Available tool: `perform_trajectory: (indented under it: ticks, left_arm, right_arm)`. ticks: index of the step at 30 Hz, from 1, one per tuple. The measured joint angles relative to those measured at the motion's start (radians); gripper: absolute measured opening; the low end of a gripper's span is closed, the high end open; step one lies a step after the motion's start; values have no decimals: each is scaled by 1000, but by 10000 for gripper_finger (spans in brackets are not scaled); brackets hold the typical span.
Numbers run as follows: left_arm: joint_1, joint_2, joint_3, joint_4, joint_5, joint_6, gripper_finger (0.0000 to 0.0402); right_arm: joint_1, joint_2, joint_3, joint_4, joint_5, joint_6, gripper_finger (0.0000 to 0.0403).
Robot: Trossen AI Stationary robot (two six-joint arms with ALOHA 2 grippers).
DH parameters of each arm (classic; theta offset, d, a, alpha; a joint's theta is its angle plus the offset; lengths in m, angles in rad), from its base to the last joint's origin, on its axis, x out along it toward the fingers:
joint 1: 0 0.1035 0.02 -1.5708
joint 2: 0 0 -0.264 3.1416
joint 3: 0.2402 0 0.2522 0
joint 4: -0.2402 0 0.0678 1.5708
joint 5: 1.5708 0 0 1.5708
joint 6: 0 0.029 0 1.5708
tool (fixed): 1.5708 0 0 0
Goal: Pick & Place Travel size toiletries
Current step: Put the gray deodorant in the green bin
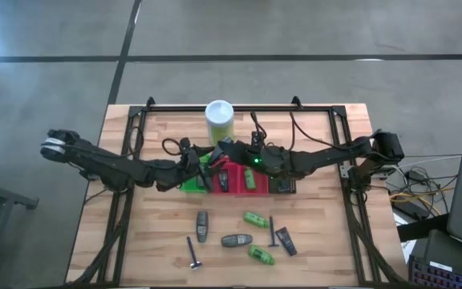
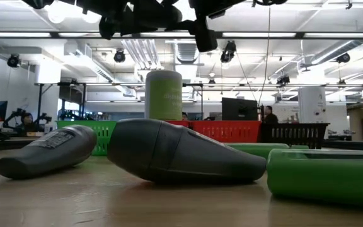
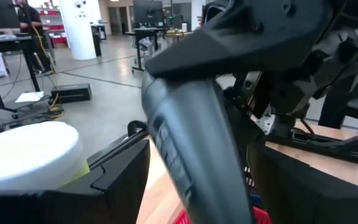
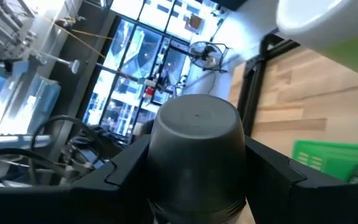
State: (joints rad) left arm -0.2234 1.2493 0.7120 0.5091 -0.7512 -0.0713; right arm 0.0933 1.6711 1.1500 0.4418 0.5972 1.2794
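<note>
Both arms meet above the baskets at the table's far middle. My left gripper [image 1: 208,158] is part open around, and my right gripper [image 1: 235,152] is shut on, one dark grey oval bottle [image 3: 191,143], held in the air between them. On the near half of the table lie two more grey bottles [image 1: 203,226] [image 1: 236,240], two green bottles [image 1: 255,219] [image 1: 261,255], two dark T-shaped sticks [image 1: 192,253] [image 1: 272,233] and a dark flat packet [image 1: 285,241]. The red basket [image 1: 235,164] holds a dark item and a green one. My left gripper has the grey bottle's body [image 3: 166,155] loosely between its two fingers [image 3: 117,180], which lie across it. The bottle is lifted clear of the table. My right gripper pinches the same bottle near its rounded end [image 4: 194,143], one finger [image 4: 129,168] on each side, coming from the table's right.
A tall white-and-green canister [image 1: 219,120] stands just behind the grippers. A green basket [image 1: 192,183], the red one and a black one [image 1: 283,187] sit in a row under the arms. A dark frame [image 1: 239,108] runs around the table's far part. Bare wood lies left and right of the loose items.
</note>
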Motion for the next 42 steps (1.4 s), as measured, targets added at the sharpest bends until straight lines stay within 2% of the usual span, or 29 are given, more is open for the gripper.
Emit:
perform_trajectory:
  ticks: [6, 15, 20, 24, 29, 31, 33, 36, 40, 42]
  left_arm:
    - [0, -8, 0, -4, -4, 18, 240]
    - [5, -10, 0, -3, -17, 49, 162]
    - [8, -12, 0, -12, -17, 72, 157]
    - [7, -19, 0, -92, -31, 81, 166]
    - [8, -43, 0, -180, -54, 50, 161]
    - [7, -54, 0, -225, -96, 20, 161]
    - [7, -69, 0, -299, -172, -85, 162]
    - [7, -113, 0, -527, -228, -427, 164]
    - [-8, -141, 0, -875, -219, -963, 163]
    - [-29, -144, 0, -981, -179, -1130, 162]
  right_arm:
    - [-3, -1, -12, 2, -1, 27, 198]
    - [-4, -2, -13, 3, -20, 27, 208]
    - [-3, -5, -15, -4, -34, 18, 218]
    - [-2, -49, -17, -126, -57, 7, 251]
    - [-1, -141, -14, -405, 3, 61, 301]
    - [-1, -168, -13, -484, 33, 68, 320]
    - [11, -205, -13, -543, 81, 78, 337]
    - [29, -262, -12, -617, 151, 118, 358]
    - [35, -307, -14, -726, 187, 150, 367]
    - [35, -325, -15, -752, 190, 160, 368]
